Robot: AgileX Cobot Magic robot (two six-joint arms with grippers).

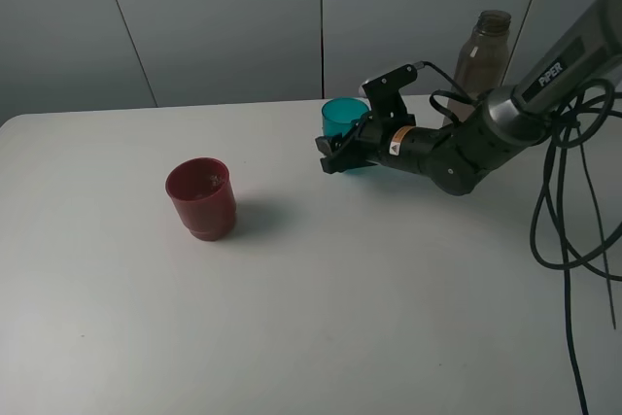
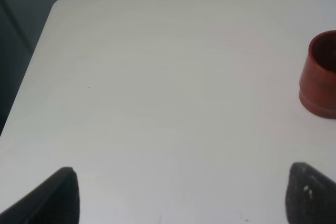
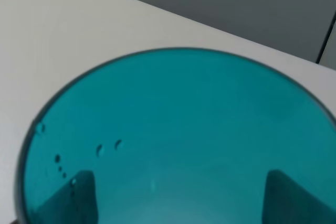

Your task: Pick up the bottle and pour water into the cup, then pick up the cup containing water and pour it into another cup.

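Note:
The teal cup stands at the back of the table, right of the middle. My right gripper has a finger on each side of its lower part and is shut on it. In the right wrist view the cup fills the frame, with droplets on its inner wall and both fingers showing through it. The dark red cup stands upright at the left-centre, and also shows in the left wrist view. The smoky bottle stands uncapped behind the right arm. My left gripper is open and empty above bare table.
The white table carries only the two cups and the bottle. Black cables hang off the right arm by the table's right edge. A grey panelled wall runs behind the table.

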